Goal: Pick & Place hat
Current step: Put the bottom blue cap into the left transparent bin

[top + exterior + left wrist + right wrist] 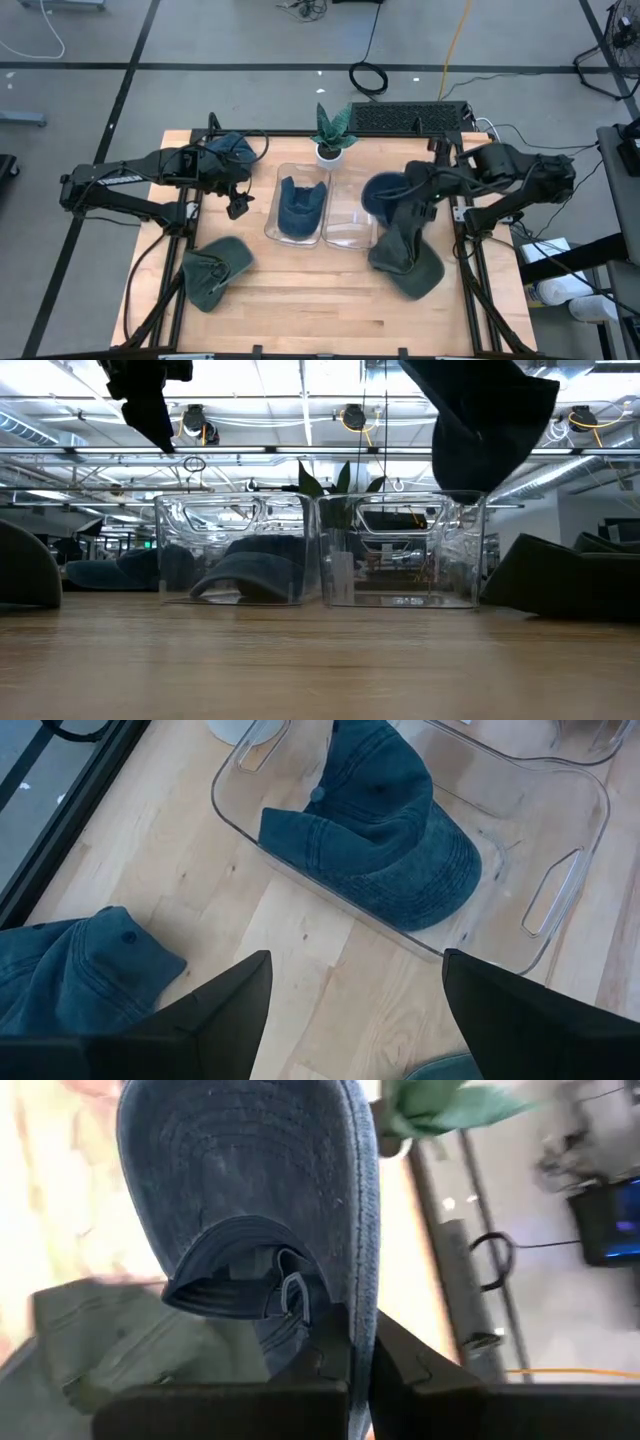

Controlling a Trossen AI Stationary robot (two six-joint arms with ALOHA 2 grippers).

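Observation:
My right gripper (358,1352) is shut on a blue denim hat (383,192), which is lifted over the right end of the empty clear bin (350,222). In the low view this hat (490,420) hangs above that bin's rim. The left clear bin (272,205) holds another blue hat (390,830) lying on its floor. My left gripper (355,1020) stands open above the table beside that bin, with nothing between its fingers. A third blue hat (228,150) lies at the far left. My right gripper pinches the hat's rear rim (330,1318) between its two shut fingers, right beside the strap buckle (292,1295). The fingers slant downward at it from the table's right side. The hat is lifted clear of bin and table, and its brim points away from the fingers.
A green hat (215,270) lies on the wood at the near left. More green cloth hats (408,262) are piled at the near right, under the right arm. A potted plant (330,135) and a keyboard (410,118) stand at the far edge.

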